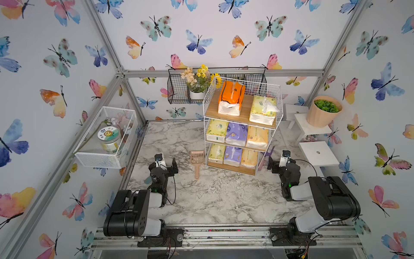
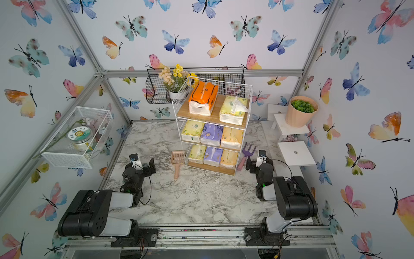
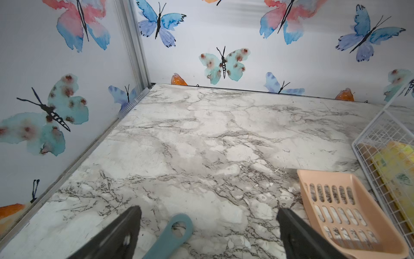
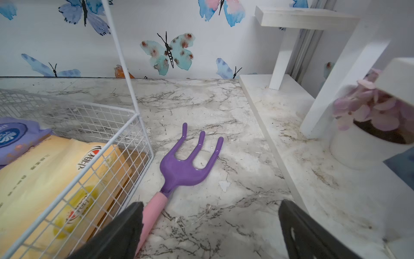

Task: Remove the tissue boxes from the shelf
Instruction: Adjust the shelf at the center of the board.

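Observation:
The shelf [image 1: 245, 105], a white wire rack with wooden tiers, stands at the back middle of the marble table in both top views. Its top tier carries a bright orange tissue pack [image 1: 231, 95] and a pale yellow-green one [image 1: 263, 109]. Each lower tier holds a yellow-green [image 1: 216, 130], a purple [image 1: 236, 134] and a light orange pack [image 1: 257, 137]. My left gripper [image 1: 167, 164] hovers low, left of the shelf, open and empty [image 3: 209, 210]. To the shelf's right, my right gripper [image 1: 276, 163] is open too [image 4: 211, 205], beside the bottom light orange pack [image 4: 44, 179].
A peach slotted scoop [image 1: 197, 160] lies left of the shelf and a purple hand rake [image 4: 186, 166] right of it. A blue-grey handle [image 3: 172, 235] lies under the left gripper. White step stands [image 1: 318, 154] with a potted plant [image 1: 323, 111] fill the right side. Wire baskets [image 1: 179, 89] hang on the walls.

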You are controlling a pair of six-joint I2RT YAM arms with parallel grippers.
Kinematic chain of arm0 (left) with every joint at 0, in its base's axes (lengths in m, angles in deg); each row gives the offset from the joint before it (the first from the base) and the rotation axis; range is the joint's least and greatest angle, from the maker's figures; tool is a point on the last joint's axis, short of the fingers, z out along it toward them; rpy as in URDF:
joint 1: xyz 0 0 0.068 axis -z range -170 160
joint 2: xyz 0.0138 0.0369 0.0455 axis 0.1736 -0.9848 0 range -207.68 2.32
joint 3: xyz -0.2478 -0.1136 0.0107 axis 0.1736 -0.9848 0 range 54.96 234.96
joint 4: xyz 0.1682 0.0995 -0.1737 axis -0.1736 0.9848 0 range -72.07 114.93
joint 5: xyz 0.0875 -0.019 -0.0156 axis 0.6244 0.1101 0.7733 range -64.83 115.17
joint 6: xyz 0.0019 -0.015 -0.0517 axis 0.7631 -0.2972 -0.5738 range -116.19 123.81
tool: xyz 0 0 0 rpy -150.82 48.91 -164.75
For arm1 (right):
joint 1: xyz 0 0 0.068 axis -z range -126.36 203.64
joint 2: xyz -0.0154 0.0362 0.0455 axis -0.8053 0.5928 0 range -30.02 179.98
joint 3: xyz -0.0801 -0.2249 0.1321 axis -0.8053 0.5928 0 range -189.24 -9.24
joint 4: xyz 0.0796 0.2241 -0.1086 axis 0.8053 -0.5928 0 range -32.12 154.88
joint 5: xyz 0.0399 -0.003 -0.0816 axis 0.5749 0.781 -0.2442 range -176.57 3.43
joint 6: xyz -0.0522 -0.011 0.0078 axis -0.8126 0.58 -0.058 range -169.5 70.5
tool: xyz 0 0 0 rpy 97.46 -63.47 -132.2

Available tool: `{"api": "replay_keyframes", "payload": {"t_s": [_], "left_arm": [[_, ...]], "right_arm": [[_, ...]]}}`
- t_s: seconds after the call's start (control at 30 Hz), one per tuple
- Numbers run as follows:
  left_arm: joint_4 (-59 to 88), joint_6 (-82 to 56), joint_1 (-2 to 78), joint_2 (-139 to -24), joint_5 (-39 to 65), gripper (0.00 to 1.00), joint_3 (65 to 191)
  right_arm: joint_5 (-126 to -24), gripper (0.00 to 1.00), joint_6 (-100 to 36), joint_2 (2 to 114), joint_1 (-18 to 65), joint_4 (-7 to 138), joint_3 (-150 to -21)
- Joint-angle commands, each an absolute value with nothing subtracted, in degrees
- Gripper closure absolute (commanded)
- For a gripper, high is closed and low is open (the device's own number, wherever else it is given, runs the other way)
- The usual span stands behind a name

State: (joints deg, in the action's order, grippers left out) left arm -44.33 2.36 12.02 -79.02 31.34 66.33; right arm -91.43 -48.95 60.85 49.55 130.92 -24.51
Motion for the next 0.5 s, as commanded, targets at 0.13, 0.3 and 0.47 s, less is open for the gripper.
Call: {"api": "replay_keyframes", "payload": {"t_s": [0.13,0.3,0.47], "left_arm": [[-44.1,2.8,12.2,-78.2,32.1,0.01,66.6],[-44.1,2.8,12.2,-78.2,32.0,0.01,66.6],[-43.9,3.0,12.3,-74.5,31.3,0.01,65.2]], "right_arm": [[-90.9,0.01,-48.8,60.1,49.8,131.6,-24.5],[-90.9,0.01,-48.8,60.2,49.8,131.5,-24.5],[-90.0,0.01,-49.2,57.9,49.8,138.5,-20.5]]}}
